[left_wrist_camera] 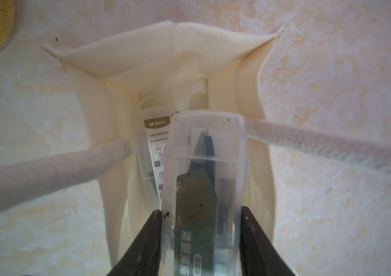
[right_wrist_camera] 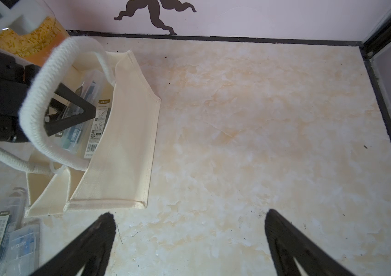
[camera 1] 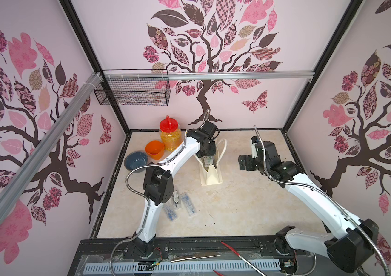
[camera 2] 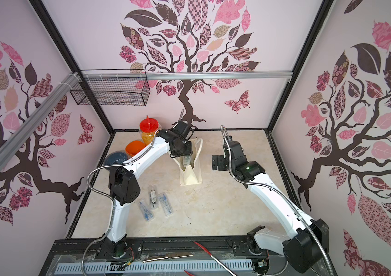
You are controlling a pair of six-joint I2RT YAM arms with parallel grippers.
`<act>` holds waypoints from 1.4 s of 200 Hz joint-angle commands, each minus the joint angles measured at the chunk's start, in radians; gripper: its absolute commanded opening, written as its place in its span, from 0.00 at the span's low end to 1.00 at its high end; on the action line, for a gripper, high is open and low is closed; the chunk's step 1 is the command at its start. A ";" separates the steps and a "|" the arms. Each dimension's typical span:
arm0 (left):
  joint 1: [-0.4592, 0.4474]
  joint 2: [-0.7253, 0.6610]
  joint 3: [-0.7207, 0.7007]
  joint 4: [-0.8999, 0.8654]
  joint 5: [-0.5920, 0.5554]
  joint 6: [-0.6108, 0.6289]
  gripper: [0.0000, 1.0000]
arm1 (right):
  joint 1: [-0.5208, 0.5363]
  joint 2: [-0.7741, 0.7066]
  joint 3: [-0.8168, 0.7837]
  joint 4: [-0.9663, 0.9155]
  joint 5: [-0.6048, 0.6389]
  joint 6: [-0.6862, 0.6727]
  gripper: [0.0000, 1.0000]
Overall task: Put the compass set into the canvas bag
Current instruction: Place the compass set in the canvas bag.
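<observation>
The left gripper (left_wrist_camera: 201, 211) pinches a clear plastic compass set (left_wrist_camera: 204, 148) by its two long sides, one dark finger pressed on each edge near the case's rear half. The case points away from the gripper, and its free end reaches down into the open mouth of the canvas bag (left_wrist_camera: 165, 55), between the two rope handles (left_wrist_camera: 46, 167) that run off to either side. A second compass set (left_wrist_camera: 152, 143) with a white printed label already stands inside the bag, just beside the held one and partly overlapped by it. In both top views the bag (camera 1: 211, 178) stands upright on the bench (camera 1: 237, 203) directly beneath the left wrist.

The right gripper (right_wrist_camera: 190, 216) is spread wide and holds nothing, hovering over bare bench beside the bag and apart from it.

Three more compass sets (camera 2: 153, 197) lie flat on the bench near the left arm's base, well apart from the bag. A red-lidded jar (camera 1: 169, 136), an orange bowl (camera 1: 154, 149) and a blue-grey bowl (camera 1: 136, 160) sit near the back left corner
</observation>
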 commanded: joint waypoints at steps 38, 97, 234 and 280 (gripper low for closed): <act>0.015 -0.008 0.101 0.007 -0.012 -0.012 0.46 | -0.004 -0.024 -0.001 0.018 -0.017 0.000 1.00; 0.018 0.071 0.146 0.002 0.009 -0.028 0.46 | -0.004 -0.034 -0.013 0.015 -0.016 0.005 1.00; 0.000 0.081 -0.015 0.068 0.070 -0.064 0.61 | -0.004 -0.051 -0.049 0.026 -0.018 0.009 1.00; 0.000 0.006 -0.038 0.076 0.061 -0.050 0.77 | -0.004 -0.053 -0.055 0.027 -0.023 0.012 1.00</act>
